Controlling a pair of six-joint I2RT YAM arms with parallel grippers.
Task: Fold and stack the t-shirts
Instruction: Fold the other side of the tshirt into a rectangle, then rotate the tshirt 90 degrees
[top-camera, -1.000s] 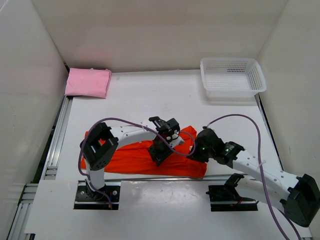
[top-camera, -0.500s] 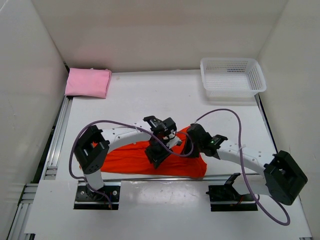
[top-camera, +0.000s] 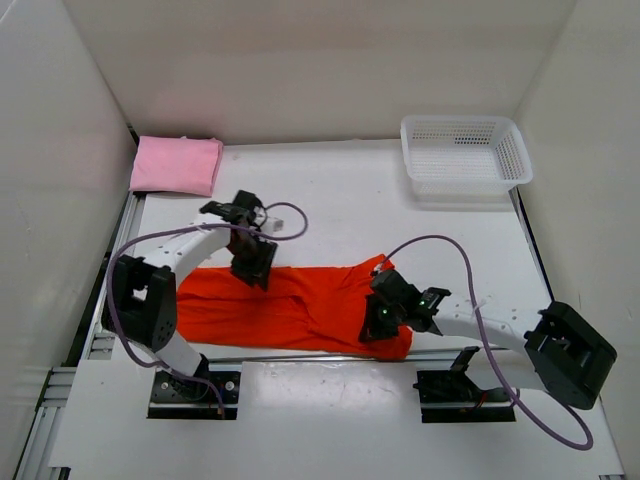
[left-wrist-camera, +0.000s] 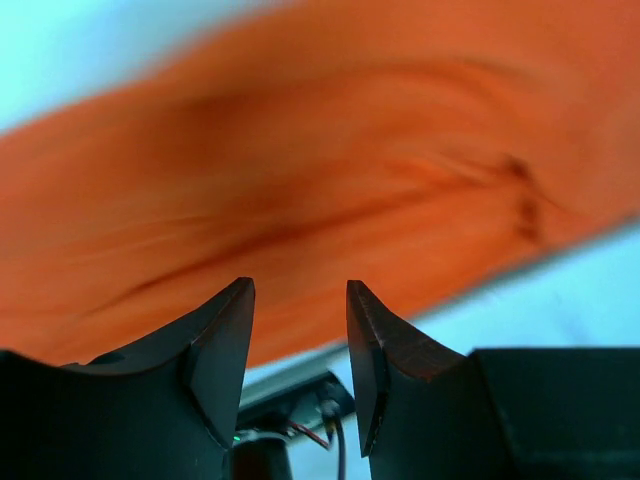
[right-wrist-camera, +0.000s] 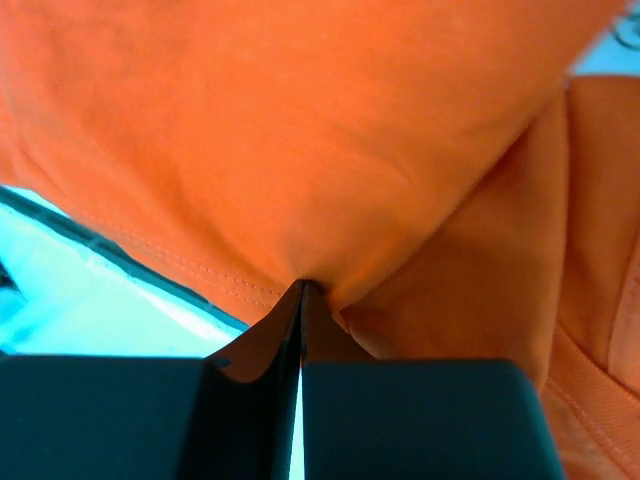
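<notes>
Jaws of the right gripper (right-wrist-camera: 302, 290) are pressed tight together, pinching a pucker of the orange-red t-shirt (top-camera: 290, 305) close to its near hem, toward its right end. The cloth gathers into creases where the tips bite it. The left gripper (left-wrist-camera: 300, 300) has its jaws spread partway with nothing between them; it hangs over the shirt's far edge, toward the left end, and I cannot tell whether its tips touch the cloth. The shirt itself lies stretched in a long band across the table (top-camera: 330, 200), rumpled at the right end. A folded pink t-shirt (top-camera: 176, 165) sits well beyond the shirt's left end, on the far side. A white mesh basket (top-camera: 465, 150) stands well beyond its right end, also on the far side.
</notes>
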